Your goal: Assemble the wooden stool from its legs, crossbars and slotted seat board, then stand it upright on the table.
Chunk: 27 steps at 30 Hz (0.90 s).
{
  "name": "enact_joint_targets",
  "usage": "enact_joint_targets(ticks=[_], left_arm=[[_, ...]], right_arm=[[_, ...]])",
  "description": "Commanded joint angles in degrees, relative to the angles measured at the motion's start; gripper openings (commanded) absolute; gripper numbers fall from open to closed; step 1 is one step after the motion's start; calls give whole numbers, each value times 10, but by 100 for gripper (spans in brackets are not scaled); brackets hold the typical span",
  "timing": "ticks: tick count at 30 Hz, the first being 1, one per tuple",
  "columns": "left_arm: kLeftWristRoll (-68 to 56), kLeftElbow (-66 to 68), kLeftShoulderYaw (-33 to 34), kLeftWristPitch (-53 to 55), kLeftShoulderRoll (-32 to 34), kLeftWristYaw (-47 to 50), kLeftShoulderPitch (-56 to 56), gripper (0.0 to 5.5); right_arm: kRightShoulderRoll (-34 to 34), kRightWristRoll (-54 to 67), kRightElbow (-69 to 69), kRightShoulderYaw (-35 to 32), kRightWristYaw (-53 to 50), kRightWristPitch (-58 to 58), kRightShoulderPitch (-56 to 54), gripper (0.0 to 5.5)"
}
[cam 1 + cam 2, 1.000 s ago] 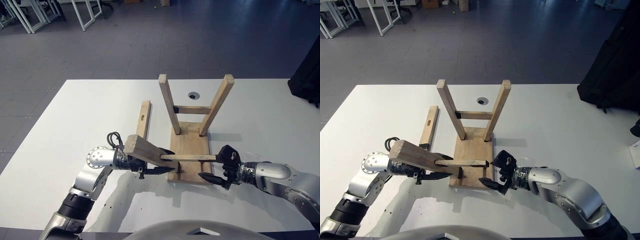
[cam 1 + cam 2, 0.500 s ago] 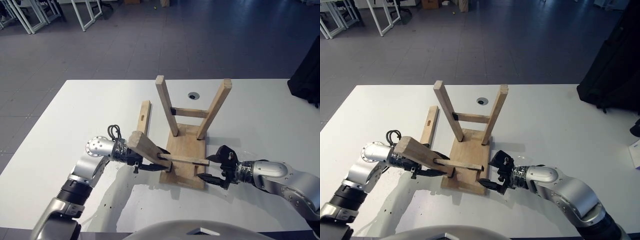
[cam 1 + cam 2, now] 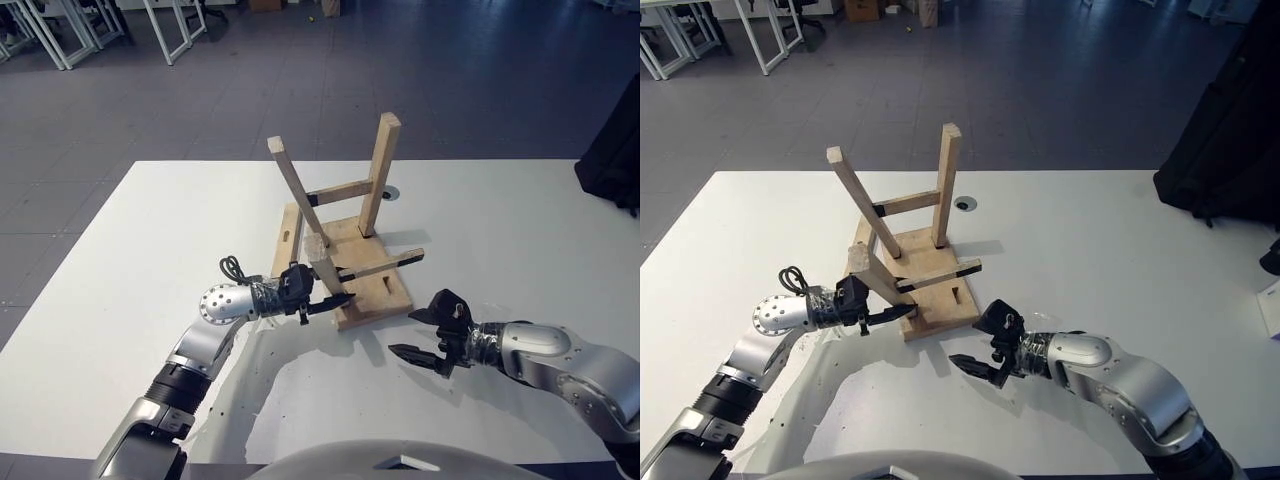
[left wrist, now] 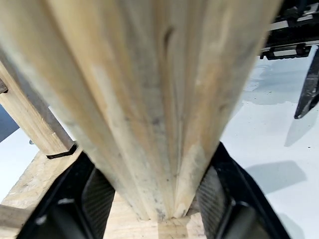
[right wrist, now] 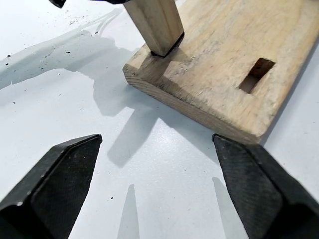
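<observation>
When scanning from the near edge, see first the right black two-fingered claw, spread wide, low over the white tabletop, near the closest corner of the pale slotted wooden seat board and apart from it. Farther in, find the left black claw pinching a pale wooden leg standing tilted at the board's near-left corner, with a thin wooden crossbar jutting rightward. Beyond, note two taller wooden legs, leaning, joined by a second crossbar, and a loose wooden leg lying flat beside the board.
</observation>
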Motion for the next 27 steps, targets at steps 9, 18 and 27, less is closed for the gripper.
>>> enact_joint_targets(ticks=[9,18,27], left_arm=[[-2,79,-17,61,30,-169,-87,207],[-13,56,4,49,12,-185,-99,250],[41,72,21,16,80,-228,-117,402]], right_arm=[[23,-20,-6,4,-8,16,1,409],[29,-29,-6,5,-7,21,1,409],[40,-47,-15,11,-18,21,20,409]])
